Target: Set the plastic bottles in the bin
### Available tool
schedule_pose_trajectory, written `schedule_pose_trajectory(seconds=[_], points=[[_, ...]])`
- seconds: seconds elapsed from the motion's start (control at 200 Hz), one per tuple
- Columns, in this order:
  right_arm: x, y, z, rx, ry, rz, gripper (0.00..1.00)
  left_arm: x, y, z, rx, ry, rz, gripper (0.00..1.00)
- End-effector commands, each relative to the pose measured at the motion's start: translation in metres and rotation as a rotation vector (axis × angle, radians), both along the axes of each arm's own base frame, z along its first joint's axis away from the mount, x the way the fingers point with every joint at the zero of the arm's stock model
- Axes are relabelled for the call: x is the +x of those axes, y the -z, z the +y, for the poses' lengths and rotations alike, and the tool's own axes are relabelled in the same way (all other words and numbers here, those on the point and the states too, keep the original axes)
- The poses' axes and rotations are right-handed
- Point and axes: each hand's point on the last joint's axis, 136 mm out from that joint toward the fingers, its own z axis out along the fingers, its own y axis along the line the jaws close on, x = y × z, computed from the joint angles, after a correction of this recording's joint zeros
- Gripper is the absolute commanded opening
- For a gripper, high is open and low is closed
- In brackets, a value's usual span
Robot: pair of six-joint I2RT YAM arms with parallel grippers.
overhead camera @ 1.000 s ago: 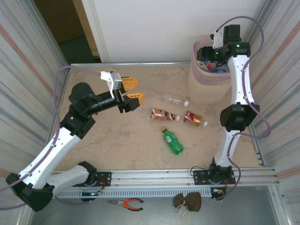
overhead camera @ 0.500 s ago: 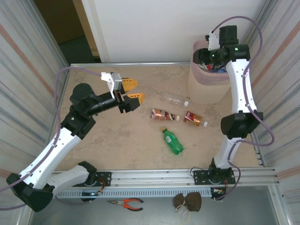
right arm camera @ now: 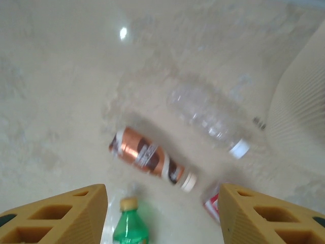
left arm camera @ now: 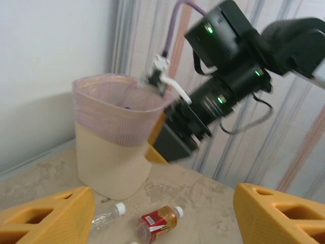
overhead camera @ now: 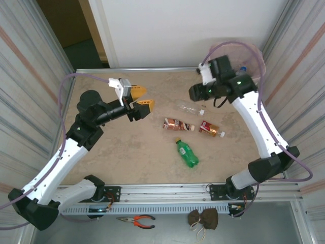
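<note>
Several plastic bottles lie on the table: a clear one (overhead camera: 190, 107), a brown-labelled one (overhead camera: 177, 124), a red-labelled one (overhead camera: 210, 128) and a green one (overhead camera: 186, 153). The pale pink bin (overhead camera: 252, 49) stands at the back right, mostly behind my right arm. My right gripper (overhead camera: 195, 93) hangs open above the clear bottle (right arm camera: 208, 119), with the brown bottle (right arm camera: 150, 157), green bottle (right arm camera: 129, 226) and red bottle (right arm camera: 212, 206) below it and nothing between its fingers. My left gripper (overhead camera: 141, 101) is open and empty over the table's left half, facing the bin (left arm camera: 117, 147).
The table has a raised metal rim and corrugated walls on both sides. My right arm (left arm camera: 223, 86) reaches across in front of the bin in the left wrist view. The bin wall (right arm camera: 304, 127) is close on the right of the right wrist view.
My right arm has swung from over the bin leftward to above the clear bottle, jaws somewhat narrower. The left arm has barely moved.
</note>
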Motion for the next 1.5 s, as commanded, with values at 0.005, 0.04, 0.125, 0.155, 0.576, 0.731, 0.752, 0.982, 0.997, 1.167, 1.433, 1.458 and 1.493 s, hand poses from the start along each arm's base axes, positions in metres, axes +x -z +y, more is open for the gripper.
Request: schedule_pose_trajectory(seconds=[0.005,0.04,0.125,0.155,0.576,0.731,0.752,0.982,0.997,1.167,1.433,1.458,1.493], points=[[-0.024,0.029,0.007,-0.067,0.039,0.066,0.58,0.003,0.006,0.012,-0.002,-0.044,0.035,0.72],[-0.031,0.041,0.013,-0.085,0.031,0.096,0.58,0.004,0.008,0.014,0.000,-0.052,0.042,0.73],[-0.049,0.070,0.028,-0.134,0.007,0.164,0.58,0.005,0.012,0.018,0.002,-0.066,0.059,0.72],[-0.054,0.081,0.032,-0.152,-0.003,0.186,0.59,0.005,0.013,0.020,0.002,-0.071,0.063,0.72],[-0.074,0.195,0.068,-0.377,-0.103,0.382,0.67,0.005,0.016,0.026,-0.006,-0.093,0.079,0.72],[-0.072,0.223,0.071,-0.425,-0.106,0.417,0.64,0.004,0.016,0.027,-0.007,-0.098,0.078,0.72],[-0.071,0.226,0.071,-0.430,-0.106,0.421,0.64,0.004,0.015,0.028,-0.008,-0.100,0.077,0.72],[-0.071,0.257,0.071,-0.478,-0.103,0.467,0.61,0.006,0.018,0.029,-0.009,-0.107,0.083,0.72],[-0.072,0.259,0.071,-0.481,-0.104,0.470,0.61,0.006,0.017,0.029,-0.010,-0.107,0.083,0.72],[-0.071,0.274,0.075,-0.490,-0.107,0.493,0.58,0.008,0.019,0.030,-0.010,-0.112,0.085,0.72],[-0.070,0.281,0.069,-0.540,-0.107,0.502,0.49,0.008,0.018,0.033,-0.013,-0.127,0.079,0.72],[-0.070,0.279,0.069,-0.541,-0.107,0.500,0.48,0.008,0.018,0.034,-0.014,-0.129,0.079,0.73],[-0.069,0.277,0.070,-0.538,-0.109,0.497,0.47,0.007,0.017,0.035,-0.015,-0.130,0.077,0.72]])
